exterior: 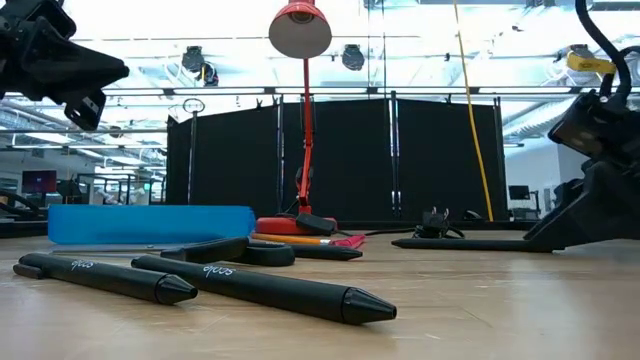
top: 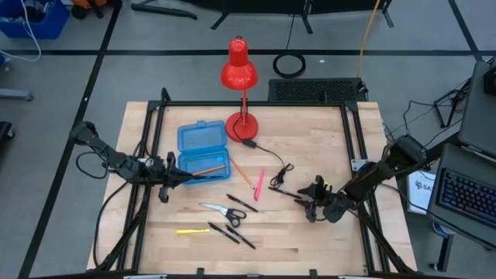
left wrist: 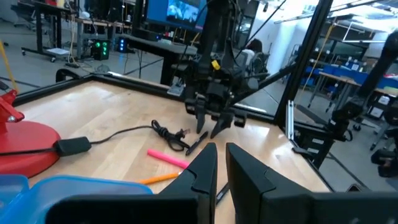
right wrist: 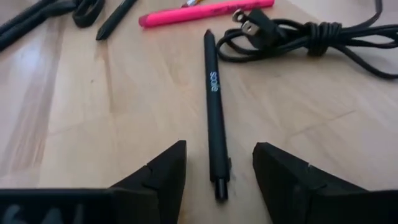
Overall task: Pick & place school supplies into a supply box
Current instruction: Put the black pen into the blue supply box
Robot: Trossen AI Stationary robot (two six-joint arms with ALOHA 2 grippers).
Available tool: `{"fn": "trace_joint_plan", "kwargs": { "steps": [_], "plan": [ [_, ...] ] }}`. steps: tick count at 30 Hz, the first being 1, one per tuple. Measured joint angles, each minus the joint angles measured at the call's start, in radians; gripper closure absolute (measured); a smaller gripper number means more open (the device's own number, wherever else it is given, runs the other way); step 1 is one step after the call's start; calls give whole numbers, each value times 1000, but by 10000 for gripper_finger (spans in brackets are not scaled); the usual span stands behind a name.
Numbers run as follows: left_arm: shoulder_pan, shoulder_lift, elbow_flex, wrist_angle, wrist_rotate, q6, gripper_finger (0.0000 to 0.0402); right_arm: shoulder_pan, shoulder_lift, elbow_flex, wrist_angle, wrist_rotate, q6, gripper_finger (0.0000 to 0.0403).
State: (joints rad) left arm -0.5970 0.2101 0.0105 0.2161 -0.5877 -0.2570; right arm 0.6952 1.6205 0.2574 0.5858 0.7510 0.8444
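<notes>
Two black pens nearest the low camera, flat on the wooden surface, tips toward the right. Right hand released — fingers spread either side of another black pen, its long axis running straight away from the wrist toward the pink pencil. Left hand at the open blue supply box, fingers parted only slightly, grasping nothing; orange pencil lying lengthwise inside.

Black curtain panels under bright ceiling lights, grey floor
</notes>
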Motion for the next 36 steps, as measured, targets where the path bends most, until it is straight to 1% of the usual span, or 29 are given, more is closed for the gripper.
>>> {"fn": "trace_joint_plan", "kwargs": {
  "steps": [3,5,12,15,19,23,28,31,33,36],
  "plan": [
    [0,0,0,-1,-3,0,364,0,52,0,49,15,-8,232],
    [0,0,0,-1,-23,0,364,-8,60,0,67,11,-39,239],
    [0,0,0,6,-168,64,364,-65,53,-5,68,-47,-114,282],
    [0,0,0,4,-220,82,364,-98,54,-27,115,-98,-122,304],
    [0,0,0,-1,-235,95,364,-129,54,-57,172,-165,-102,340],
    [0,0,0,-2,-242,99,364,-135,55,-66,176,-183,-107,380],
    [0,0,0,-3,-310,106,364,-135,57,-65,195,-192,-155,383],
    [0,0,0,-3,-349,105,364,-135,60,-66,272,-202,-222,383],
    [0,0,0,-3,-363,105,364,-135,60,-66,314,-213,-269,383],
    [0,0,0,-3,-365,105,364,-135,60,-67,316,-209,-281,383]
  ]
}}
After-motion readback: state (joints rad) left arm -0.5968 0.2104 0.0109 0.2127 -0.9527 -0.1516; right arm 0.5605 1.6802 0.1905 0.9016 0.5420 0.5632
